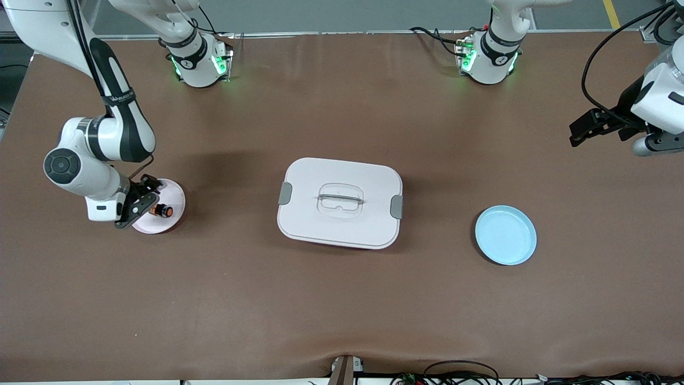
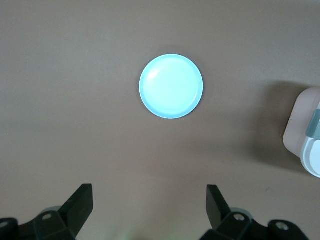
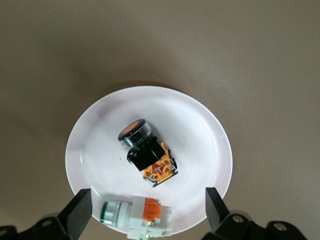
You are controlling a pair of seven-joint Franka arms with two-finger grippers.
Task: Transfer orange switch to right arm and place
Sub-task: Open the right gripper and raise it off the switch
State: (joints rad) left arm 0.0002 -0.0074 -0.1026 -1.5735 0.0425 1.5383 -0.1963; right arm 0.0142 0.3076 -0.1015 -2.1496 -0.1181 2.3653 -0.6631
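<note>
The orange switch [image 3: 147, 152], a stubby black cylinder with an orange button end, lies on its side on a white plate [image 3: 200, 130] toward the right arm's end of the table. It also shows in the front view as the orange switch [image 1: 162, 210] on that plate [image 1: 175, 199]. My right gripper [image 1: 141, 201] hangs low over the plate, open [image 3: 148, 205], holding nothing. My left gripper [image 1: 578, 131] waits in the air above the left arm's end of the table, open [image 2: 150, 200] and empty.
A second small part [image 3: 135, 215], white with a green-ringed end and an orange block, lies near the white plate's rim. A white lidded box [image 1: 340, 203] with grey clasps sits mid-table. A light blue plate [image 1: 505, 235] lies toward the left arm's end, seen as the blue plate [image 2: 171, 86].
</note>
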